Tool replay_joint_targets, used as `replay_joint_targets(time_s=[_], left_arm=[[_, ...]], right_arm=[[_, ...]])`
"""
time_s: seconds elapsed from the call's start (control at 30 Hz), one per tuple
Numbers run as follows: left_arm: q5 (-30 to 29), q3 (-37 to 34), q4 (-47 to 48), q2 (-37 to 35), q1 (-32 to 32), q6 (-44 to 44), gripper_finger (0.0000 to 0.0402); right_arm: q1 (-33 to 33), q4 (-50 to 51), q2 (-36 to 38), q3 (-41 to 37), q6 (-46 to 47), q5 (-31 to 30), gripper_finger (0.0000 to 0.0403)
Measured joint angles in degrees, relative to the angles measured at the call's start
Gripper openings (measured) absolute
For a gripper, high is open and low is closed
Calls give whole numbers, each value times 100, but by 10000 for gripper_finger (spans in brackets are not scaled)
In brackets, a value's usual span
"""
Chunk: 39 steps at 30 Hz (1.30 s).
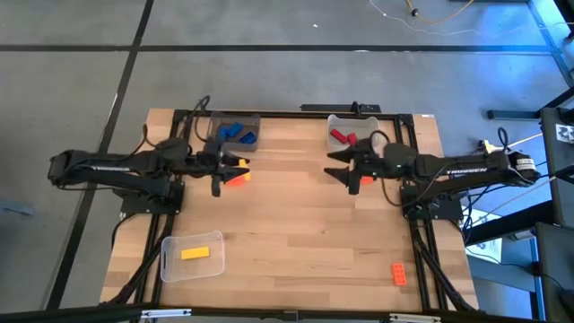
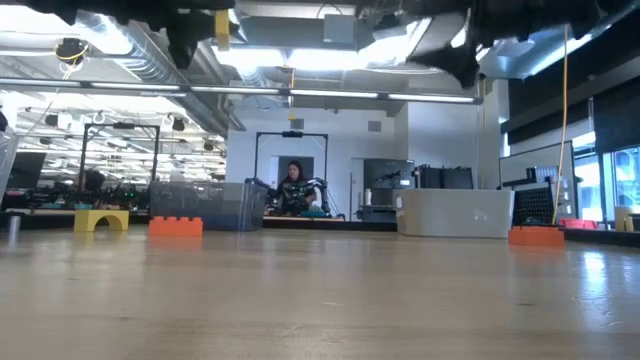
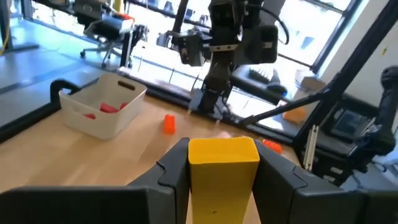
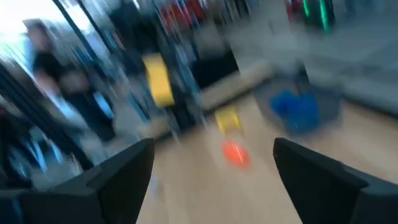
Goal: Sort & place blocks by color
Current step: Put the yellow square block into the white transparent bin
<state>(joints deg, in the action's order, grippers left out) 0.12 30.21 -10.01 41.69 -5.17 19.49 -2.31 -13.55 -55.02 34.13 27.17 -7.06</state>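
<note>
left gripper (image 3: 224, 163): clamped on one yellow block (image 3: 222, 171), up above the counter (image 1: 296, 215)
right gripper (image 4: 211, 163): spread wide, nothing in it
bins: three – blue blocks (image 1: 236, 133), red blocks (image 1: 342, 137), one yellow
loose on counter: two orange blocks (image 1: 399, 274)

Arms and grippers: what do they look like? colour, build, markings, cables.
Both arms are dark, near black, slim and jointed. The right arm carries white lettering along its forearm, too small to read. Black cables loop above each wrist. Left gripper and right gripper each have two broad, dark, angular fingers.
</note>
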Motion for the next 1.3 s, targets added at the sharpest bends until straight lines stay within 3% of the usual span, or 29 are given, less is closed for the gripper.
replay_joint_targets(time_s=[0.1,0.17,0.63,0.73,0.93,1.13,1.3], left_arm=[[31,-4,-54,-137,32,0,118],[55,-4,-200,-145,37,-9,118],[61,-4,-337,-122,37,-11,118],[280,14,-239,-122,140,-11,118],[370,712,2013,140,1072,361,118],[33,1832,4751,852,2643,1360,118],[-3,2214,5807,1521,3984,2523,118]], right_arm=[[0,-1223,53,-188,-297,1,329],[0,-1517,48,-223,-454,3,329],[0,-1492,44,-225,-473,16,329],[0,-1491,44,-225,-473,16,329],[0,-1470,44,-225,-472,16,329],[0,-1359,42,-225,-471,16,329],[0,-1346,42,-225,-476,16,329]])
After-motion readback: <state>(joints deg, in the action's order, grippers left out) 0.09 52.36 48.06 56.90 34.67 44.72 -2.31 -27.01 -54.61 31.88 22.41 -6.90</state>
